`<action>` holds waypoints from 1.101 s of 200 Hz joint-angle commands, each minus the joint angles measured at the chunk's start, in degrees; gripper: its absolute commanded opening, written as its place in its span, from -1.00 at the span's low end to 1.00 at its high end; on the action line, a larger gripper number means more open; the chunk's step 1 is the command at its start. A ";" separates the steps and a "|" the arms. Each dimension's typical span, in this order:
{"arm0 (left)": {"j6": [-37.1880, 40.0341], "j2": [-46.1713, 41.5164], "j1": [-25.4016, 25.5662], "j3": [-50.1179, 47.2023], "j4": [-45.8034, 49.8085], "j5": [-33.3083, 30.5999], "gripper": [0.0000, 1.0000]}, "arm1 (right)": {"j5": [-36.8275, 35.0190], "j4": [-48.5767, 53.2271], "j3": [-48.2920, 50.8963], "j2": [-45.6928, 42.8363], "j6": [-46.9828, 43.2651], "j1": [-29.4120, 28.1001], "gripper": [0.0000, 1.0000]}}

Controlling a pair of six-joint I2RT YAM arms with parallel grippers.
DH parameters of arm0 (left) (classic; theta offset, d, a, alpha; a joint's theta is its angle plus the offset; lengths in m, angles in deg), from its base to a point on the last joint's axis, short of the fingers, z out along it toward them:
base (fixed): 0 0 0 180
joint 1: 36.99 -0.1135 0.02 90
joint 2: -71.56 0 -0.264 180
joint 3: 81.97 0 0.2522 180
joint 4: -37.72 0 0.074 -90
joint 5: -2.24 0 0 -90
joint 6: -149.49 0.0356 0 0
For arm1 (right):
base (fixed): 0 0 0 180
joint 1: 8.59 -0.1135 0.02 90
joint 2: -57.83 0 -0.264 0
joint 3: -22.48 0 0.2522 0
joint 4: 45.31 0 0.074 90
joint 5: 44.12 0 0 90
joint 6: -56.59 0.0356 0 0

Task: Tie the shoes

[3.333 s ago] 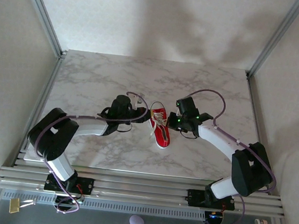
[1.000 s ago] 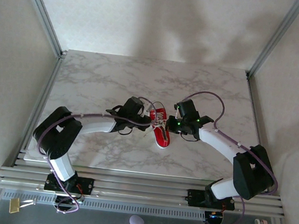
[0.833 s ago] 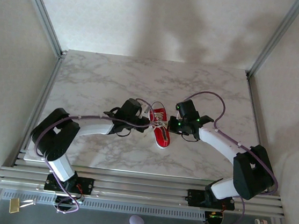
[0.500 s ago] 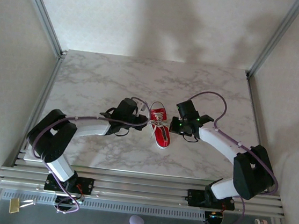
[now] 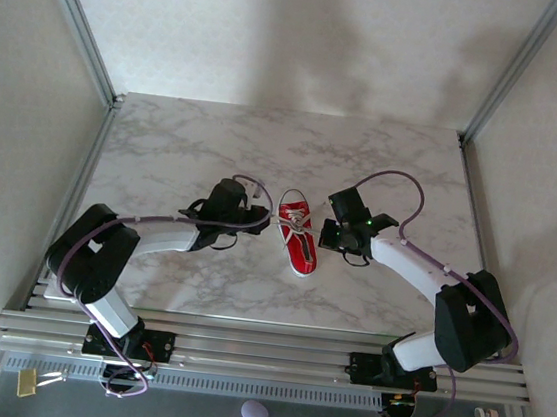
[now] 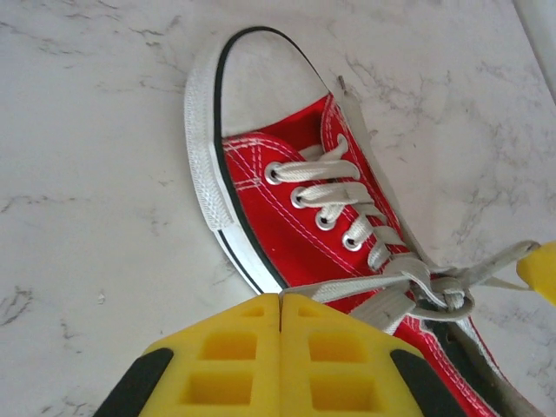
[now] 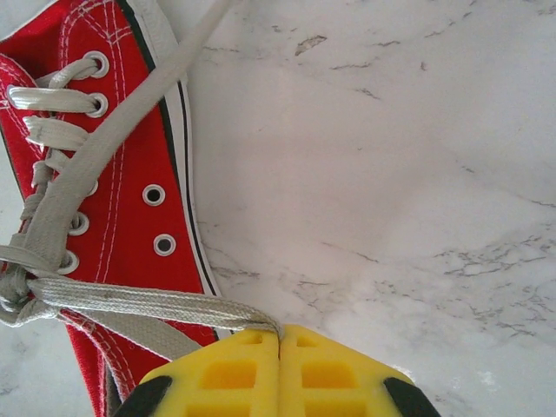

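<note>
1. The red shoe (image 5: pixel 296 239) lies near the middle of the counter (image 5: pixel 185 148). Its long side runs from the far side toward the near edge, leaning a little.
2. The white laces (image 6: pixel 334 195) cross over the top of the shoe. They meet in a small knot (image 6: pixel 441 295) by the shoe's opening. It looks like a bow, with a loop out to each side.
3. From the knot, one part of the laces goes out to the left and one part goes out to the right. So these parts lie across the shoe, not along it.
4. The left pincer (image 6: pixel 280 304) sits just beside the shoe's left side. Its yellow pads are pressed together. A part of the laces runs right into them, so it seems pinched there.
5. The right pincer (image 7: pixel 280 334) sits just beside the shoe's right side. It is closed tight too, and the other part of the laces runs into the line where its pads meet.
6. Both arms are about as near to the shoe as each other, one on each side. The next pull probably has to go sideways, each pincer away from the shoe to its own side.
</note>
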 commanded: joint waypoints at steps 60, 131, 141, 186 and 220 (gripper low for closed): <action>-0.04 0.49 0.34 -0.12 -3.67 5.57 -1.00 | 17.96 -5.81 0.90 -3.03 -13.39 -1.73 -0.64; 0.18 0.51 0.33 0.22 -2.90 5.43 -1.00 | 18.03 -1.71 -5.60 1.14 -18.43 0.56 -0.17; 0.17 0.42 0.31 0.22 -2.97 5.45 -1.00 | 20.10 -1.45 -6.61 2.98 -19.22 1.41 -0.18; 0.15 0.44 0.34 0.10 -2.75 5.25 -1.00 | 19.32 0.87 -10.27 7.52 -21.58 3.80 -0.01; 0.33 0.52 0.36 0.11 -2.33 4.57 -1.00 | 14.78 2.18 -9.13 6.24 -19.78 4.83 0.01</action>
